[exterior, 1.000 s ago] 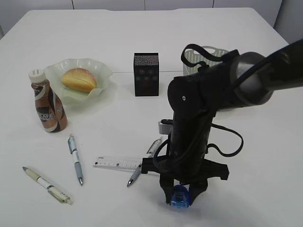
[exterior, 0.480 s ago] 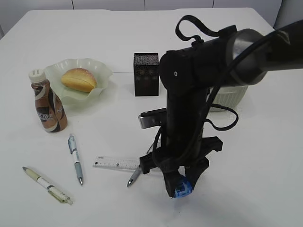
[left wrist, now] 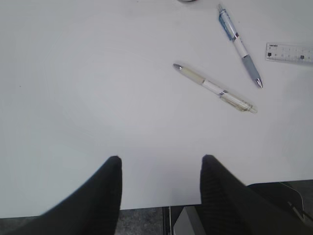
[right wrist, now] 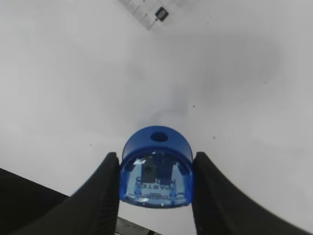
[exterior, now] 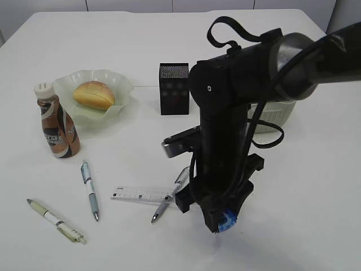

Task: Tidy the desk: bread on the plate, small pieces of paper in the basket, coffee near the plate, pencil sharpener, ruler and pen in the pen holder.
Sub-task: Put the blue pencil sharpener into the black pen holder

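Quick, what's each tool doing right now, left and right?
Left tool: open, holding nothing, above the desk.
Right tool: closed on the blue pencil sharpener.

"CAFE" on coffee [exterior: 57, 129] label

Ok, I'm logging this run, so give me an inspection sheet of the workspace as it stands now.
Surface: plain white desk, no spills seen.
Job's things: golden bun on the ruffled pale green glass plate; brown coffee bottle upright beside it; clear plastic ruler and three pens lying loose; black mesh pen holder upright; green perforated basket partly hidden behind the arm.
Clutter: nothing seen.
Grippers: right gripper shut on the blue pencil sharpener; left gripper open, holding nothing.
Cables: black loops on the right arm.
Surroundings: nothing seen.
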